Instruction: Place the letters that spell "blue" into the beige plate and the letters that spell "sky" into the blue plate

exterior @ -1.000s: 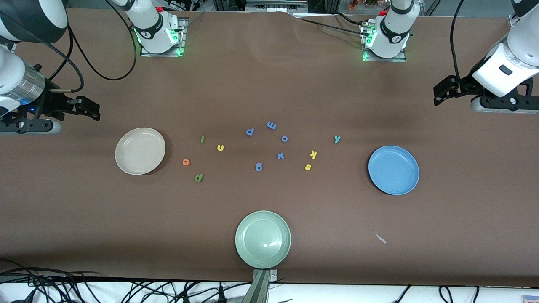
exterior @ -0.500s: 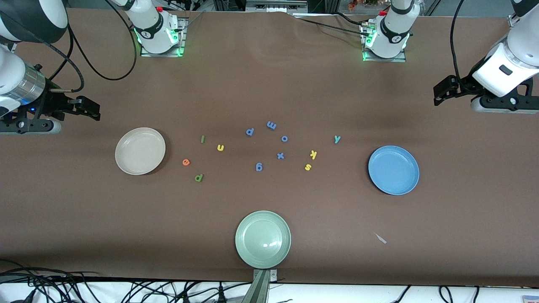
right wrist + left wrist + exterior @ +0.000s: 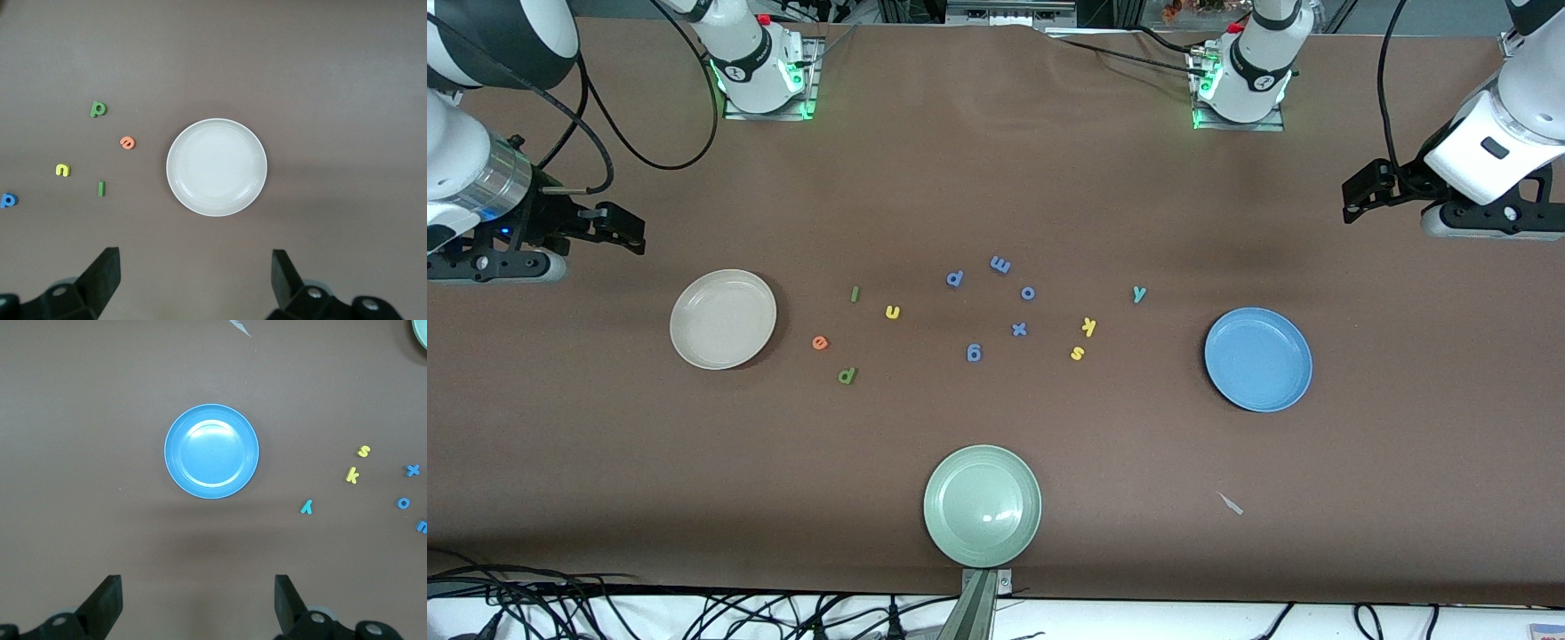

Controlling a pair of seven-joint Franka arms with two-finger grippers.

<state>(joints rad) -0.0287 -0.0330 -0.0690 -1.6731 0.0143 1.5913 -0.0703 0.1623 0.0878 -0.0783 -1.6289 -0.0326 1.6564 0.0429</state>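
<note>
The letters that spell "blue" lie loose on the brown table (image 3: 996,178) just beside the beige plate (image 3: 723,319), toward the right arm's end: green l (image 3: 855,293), yellow u (image 3: 892,312), orange e (image 3: 820,342) and green b (image 3: 847,375), the b nearest the front camera. The letters that spell "sky" sit toward the left arm's end, near the blue plate (image 3: 1258,359): teal y (image 3: 1138,293), yellow k (image 3: 1088,326), yellow s (image 3: 1077,353). Between the two groups are blue-purple letters (image 3: 1019,329). A pale green plate (image 3: 982,506) rests at the table's near edge. All three plates hold nothing.

The right gripper (image 3: 618,229) hangs in the air at its end of the table, fingers spread wide, gripping nothing. The left gripper (image 3: 1369,191) hangs likewise at its own end, fingers apart and bare.
</note>
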